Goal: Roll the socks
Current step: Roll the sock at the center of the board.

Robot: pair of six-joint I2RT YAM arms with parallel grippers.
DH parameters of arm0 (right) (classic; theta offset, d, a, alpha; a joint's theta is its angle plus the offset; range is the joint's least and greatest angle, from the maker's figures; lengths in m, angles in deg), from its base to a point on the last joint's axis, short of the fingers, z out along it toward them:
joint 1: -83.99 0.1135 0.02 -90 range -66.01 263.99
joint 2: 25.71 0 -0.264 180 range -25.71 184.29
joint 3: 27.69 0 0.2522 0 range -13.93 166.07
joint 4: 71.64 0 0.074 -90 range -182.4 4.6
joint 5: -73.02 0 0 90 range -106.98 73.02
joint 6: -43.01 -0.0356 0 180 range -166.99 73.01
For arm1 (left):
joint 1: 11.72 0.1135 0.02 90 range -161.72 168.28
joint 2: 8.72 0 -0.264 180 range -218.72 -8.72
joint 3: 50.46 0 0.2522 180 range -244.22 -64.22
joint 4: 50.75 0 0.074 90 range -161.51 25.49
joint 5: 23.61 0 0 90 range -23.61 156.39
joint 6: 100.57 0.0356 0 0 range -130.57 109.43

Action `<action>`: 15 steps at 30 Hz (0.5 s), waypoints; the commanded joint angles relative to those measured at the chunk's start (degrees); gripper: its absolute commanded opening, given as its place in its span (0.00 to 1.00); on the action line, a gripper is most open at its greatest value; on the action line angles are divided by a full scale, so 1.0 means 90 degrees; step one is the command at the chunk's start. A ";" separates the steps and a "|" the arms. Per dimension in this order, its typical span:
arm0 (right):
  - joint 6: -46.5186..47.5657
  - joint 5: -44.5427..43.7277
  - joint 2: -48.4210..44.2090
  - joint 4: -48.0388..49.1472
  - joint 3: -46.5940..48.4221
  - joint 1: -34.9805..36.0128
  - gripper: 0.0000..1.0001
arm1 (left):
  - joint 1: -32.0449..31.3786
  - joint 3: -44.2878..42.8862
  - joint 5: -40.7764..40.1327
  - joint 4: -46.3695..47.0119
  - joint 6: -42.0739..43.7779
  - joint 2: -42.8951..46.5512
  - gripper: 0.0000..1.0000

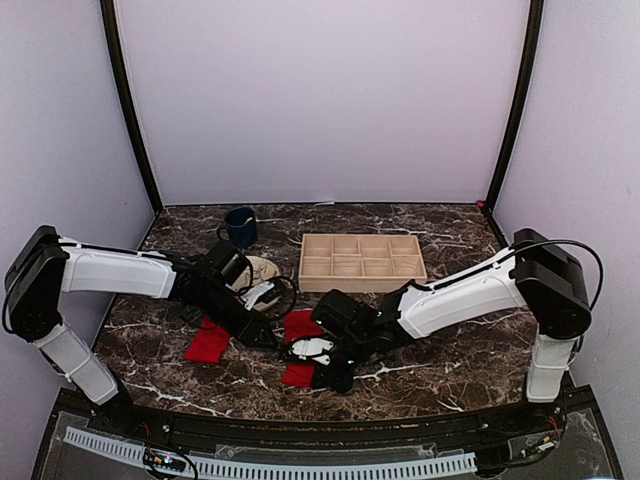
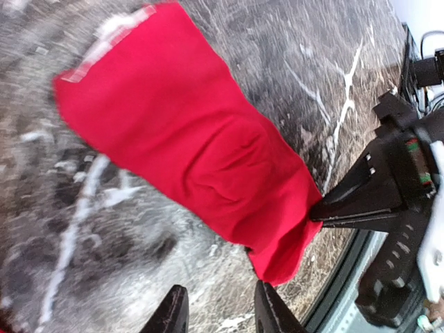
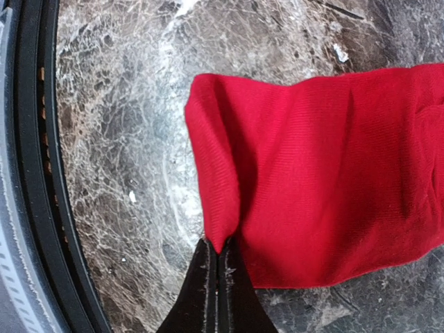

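marble table point(image 1: 470, 350), right hand point(image 3: 218, 250) pinching folded edge of red sock point(image 3: 326, 173) near table rim, left hand point(image 2: 222, 309) half spread

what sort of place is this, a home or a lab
Probably a robot test booth, not a home: plain walls box in a marble-patterned table, two robot arms are mounted at its near edge, and red socks lie out as props.

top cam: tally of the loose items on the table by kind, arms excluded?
red sock: 2
blue mug: 1
wooden divided tray: 1
beige plate, partly hidden by the left arm: 1
Total: 5
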 commanded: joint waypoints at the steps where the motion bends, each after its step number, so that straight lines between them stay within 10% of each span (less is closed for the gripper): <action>1: -0.0290 0.0841 0.0302 -0.0472 0.0144 -0.0240 0.00 | 0.0040 0.0419 -0.0733 0.0496 -0.0324 0.0785 0.34; 15: -0.0831 0.2590 0.0797 -0.0802 0.0502 -0.0799 0.00 | -0.1047 0.1141 -0.2416 0.1215 -0.0458 0.1817 0.30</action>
